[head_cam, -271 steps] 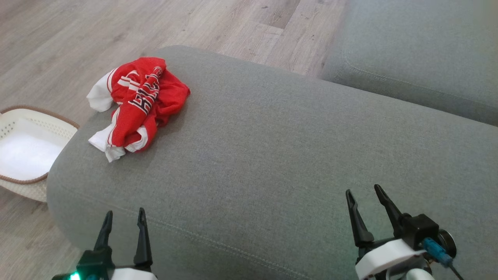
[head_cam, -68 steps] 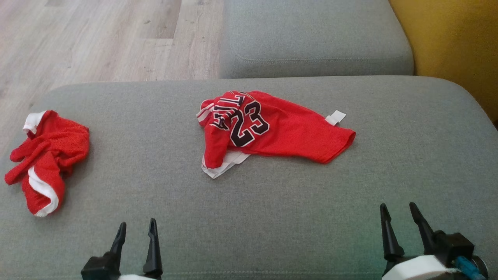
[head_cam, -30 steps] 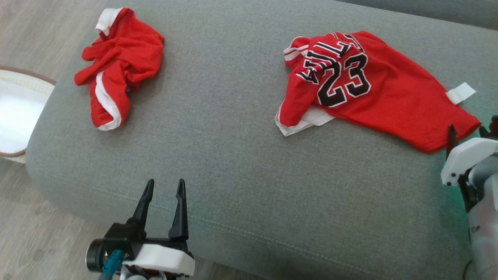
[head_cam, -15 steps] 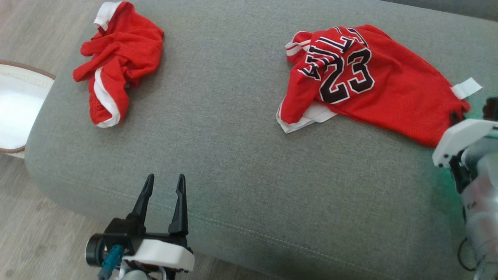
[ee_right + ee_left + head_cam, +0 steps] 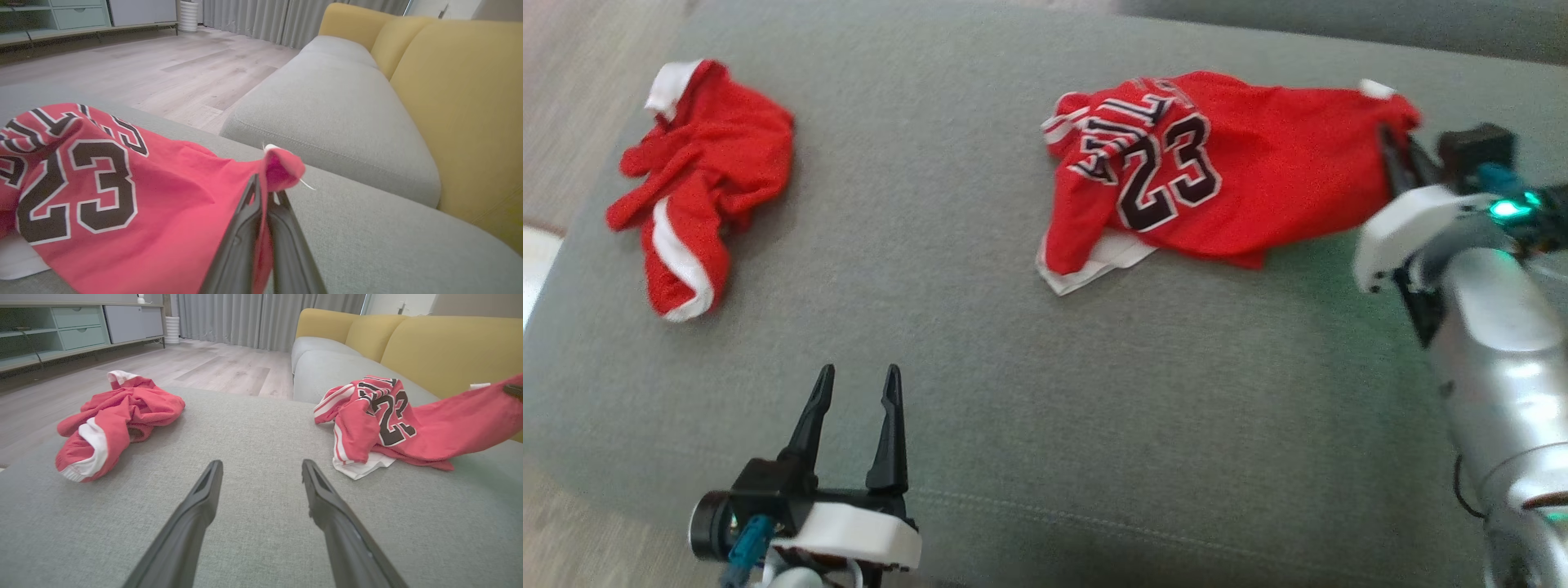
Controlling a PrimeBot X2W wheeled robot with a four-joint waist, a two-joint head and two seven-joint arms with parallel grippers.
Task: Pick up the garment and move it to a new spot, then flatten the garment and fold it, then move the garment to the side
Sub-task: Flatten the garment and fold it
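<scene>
We've got the right gripper (image 5: pixel 264 185) pinched shut on a jersey (image 5: pixel 1258 180) corner by the cushion (image 5: pixel 1013 392) back edge; left gripper (image 5: pixel 856 377) is wide open, empty.

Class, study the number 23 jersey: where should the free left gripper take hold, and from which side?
Probably the white-edged corner of the jersey, coming from the robot's left, low over the cushion. It sticks out at the end opposite the hem that the right gripper is shut on, and the open left gripper has bare cushion before it.
</scene>
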